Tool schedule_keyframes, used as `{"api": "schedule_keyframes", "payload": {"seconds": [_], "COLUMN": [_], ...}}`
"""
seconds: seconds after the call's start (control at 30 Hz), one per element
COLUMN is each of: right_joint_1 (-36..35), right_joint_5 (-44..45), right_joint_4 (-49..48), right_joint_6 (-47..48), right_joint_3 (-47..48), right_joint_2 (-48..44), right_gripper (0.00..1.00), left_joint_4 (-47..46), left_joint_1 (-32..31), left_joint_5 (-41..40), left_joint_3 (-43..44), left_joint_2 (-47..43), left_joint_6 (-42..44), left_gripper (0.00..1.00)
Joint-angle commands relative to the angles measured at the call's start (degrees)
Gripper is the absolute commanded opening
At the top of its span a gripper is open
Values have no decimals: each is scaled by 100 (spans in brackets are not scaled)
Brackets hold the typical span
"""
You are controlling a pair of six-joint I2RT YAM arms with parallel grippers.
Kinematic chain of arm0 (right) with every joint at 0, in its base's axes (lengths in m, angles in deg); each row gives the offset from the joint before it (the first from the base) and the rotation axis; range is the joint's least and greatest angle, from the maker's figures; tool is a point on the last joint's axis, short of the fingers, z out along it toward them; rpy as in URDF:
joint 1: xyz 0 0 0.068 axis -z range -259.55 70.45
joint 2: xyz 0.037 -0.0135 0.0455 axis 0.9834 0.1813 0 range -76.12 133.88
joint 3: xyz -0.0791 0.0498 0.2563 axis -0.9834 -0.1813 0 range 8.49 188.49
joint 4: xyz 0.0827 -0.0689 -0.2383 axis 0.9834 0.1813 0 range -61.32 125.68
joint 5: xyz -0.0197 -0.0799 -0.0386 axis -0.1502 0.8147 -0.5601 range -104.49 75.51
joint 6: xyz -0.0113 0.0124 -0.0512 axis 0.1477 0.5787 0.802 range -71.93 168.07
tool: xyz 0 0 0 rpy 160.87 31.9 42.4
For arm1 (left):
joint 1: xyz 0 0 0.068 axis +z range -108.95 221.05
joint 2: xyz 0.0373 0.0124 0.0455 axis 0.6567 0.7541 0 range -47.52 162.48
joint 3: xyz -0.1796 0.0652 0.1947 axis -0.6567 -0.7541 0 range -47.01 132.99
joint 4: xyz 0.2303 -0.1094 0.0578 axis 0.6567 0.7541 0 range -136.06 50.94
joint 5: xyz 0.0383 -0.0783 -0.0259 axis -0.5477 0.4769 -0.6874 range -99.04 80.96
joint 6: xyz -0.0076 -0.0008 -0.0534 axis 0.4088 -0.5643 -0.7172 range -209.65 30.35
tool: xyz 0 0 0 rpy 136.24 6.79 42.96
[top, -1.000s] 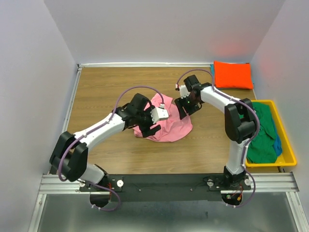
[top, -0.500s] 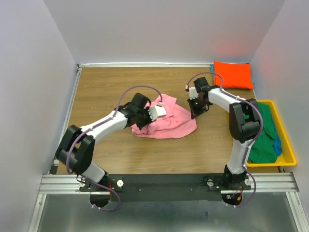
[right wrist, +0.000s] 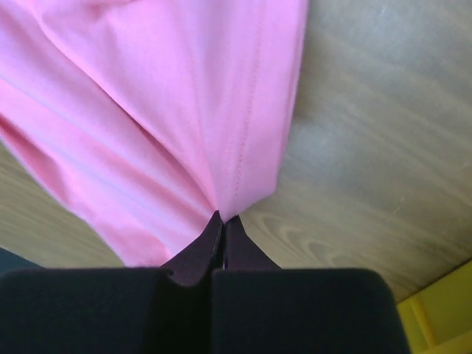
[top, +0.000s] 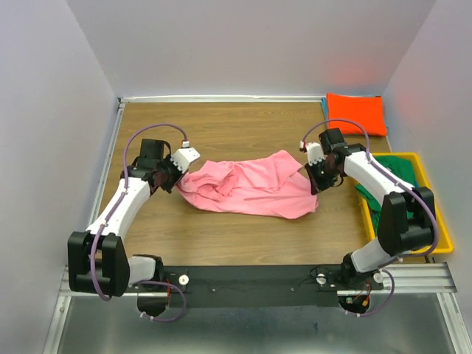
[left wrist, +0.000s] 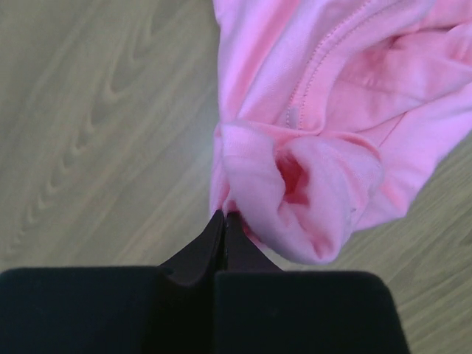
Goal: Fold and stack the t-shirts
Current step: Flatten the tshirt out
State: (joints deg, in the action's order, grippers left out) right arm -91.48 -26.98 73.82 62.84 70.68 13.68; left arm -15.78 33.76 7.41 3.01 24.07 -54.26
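A pink t-shirt lies stretched and wrinkled across the middle of the wooden table. My left gripper is shut on its left end, pinching a bunched fold between closed fingers. My right gripper is shut on its right end, where a stitched hem runs into the closed tips. A folded orange t-shirt rests at the back right corner. Green t-shirts fill the bin, with a blue one showing at their right edge.
A yellow plastic bin stands at the table's right edge, close to my right arm. A corner of that bin shows in the right wrist view. Grey walls enclose the table on three sides.
Both grippers closed on the pink t-shirt and moved apart, left arm to the left, right arm to the right. The crumpled heap has been drawn out into a long shape.
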Motion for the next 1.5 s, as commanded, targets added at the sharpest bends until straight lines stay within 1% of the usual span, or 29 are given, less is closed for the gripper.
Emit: {"api": "schedule_keyframes", "payload": {"seconds": [0.0,0.1,0.2,0.23,0.27,0.3,0.33,0.37,0.4,0.5,0.53,0.6,0.77,0.87,0.97,1.03,1.07,1.1,1.17,1.2,1.27,1.3,1.33,1.37,1.4,1.43,1.47], "right_joint_1": [-38,-38,-38,-38,-38,-38,-38,-38,-38,-38,-38,-38,-38,-38,-56,-91,-152,-152,-214,-249,-258,-267,-267,-267,-275,-267,-267], "right_joint_5": [457,747,722,643,434,310,196,73,-85,-140,-105,-26,-69,-166,-105,-61,0,45,185,342,501,667,756,861,976,1185,1214], "right_joint_4": [679,811,838,881,1056,1171,1389,1496,1584,1585,1550,1515,1278,1225,1163,1093,1032,1031,900,839,655,601,488,426,355,294,180], "right_joint_6": [738,914,1055,1090,1186,1230,1318,1362,1371,1310,1223,1134,801,677,686,712,738,738,782,808,870,888,905,958,984,1019,1046], "right_joint_3": [-295,-418,-620,-638,-612,-551,-394,-305,-183,283,511,688,908,891,681,523,261,258,-30,-136,-303,-417,-480,-558,-559,-629,-656], "right_joint_2": [-313,-445,-455,-437,-385,-349,-349,-401,-445,-507,-455,-175,336,494,512,486,451,425,389,398,450,538,573,609,661,688,723], "right_gripper": [1,0,1,0,3,8,21,28,34,50,52,52,46,43,40,39,38,38,38,38,38,38,38,37,37,37,36], "left_joint_4": [417,321,206,241,441,565,775,873,952,1050,1093,1094,630,287,93,31,-100,-102,-93,-67,56,65,-13,-75,-127,-171,-250], "left_joint_1": [393,561,641,650,667,667,676,667,667,667,633,475,-245,-694,-993,-1090,-1169,-1170,-1187,-1187,-1187,-1178,-1161,-1065,-994,-898,-767], "left_joint_5": [-221,-580,-906,-880,-532,-285,205,427,621,1053,1245,1334,1571,1494,1414,1388,1257,1256,1221,1212,1299,1308,1300,1247,1186,1124,1072], "left_joint_3": [-115,-203,-352,-326,-274,-213,-64,33,234,647,745,921,1326,1440,1546,1607,1599,1599,1607,1642,1704,1721,1722,1713,1722,1765,1800], "left_joint_2": [109,162,364,503,522,505,348,242,41,-119,-93,-14,697,1207,1725,2050,2200,2271,2411,2560,2701,2754,2781,2764,2729,2615,2562], "left_joint_6": [327,433,442,442,564,652,714,871,907,951,960,908,135,-190,-436,-507,-595,-613,-622,-613,-578,-587,-648,-683,-727,-762,-823], "left_gripper": [0,0,0,3,22,34,43,62,67,71,72,72,73,78,80,80,79,79,72,64,54,39,29,9,1,0,0]}}
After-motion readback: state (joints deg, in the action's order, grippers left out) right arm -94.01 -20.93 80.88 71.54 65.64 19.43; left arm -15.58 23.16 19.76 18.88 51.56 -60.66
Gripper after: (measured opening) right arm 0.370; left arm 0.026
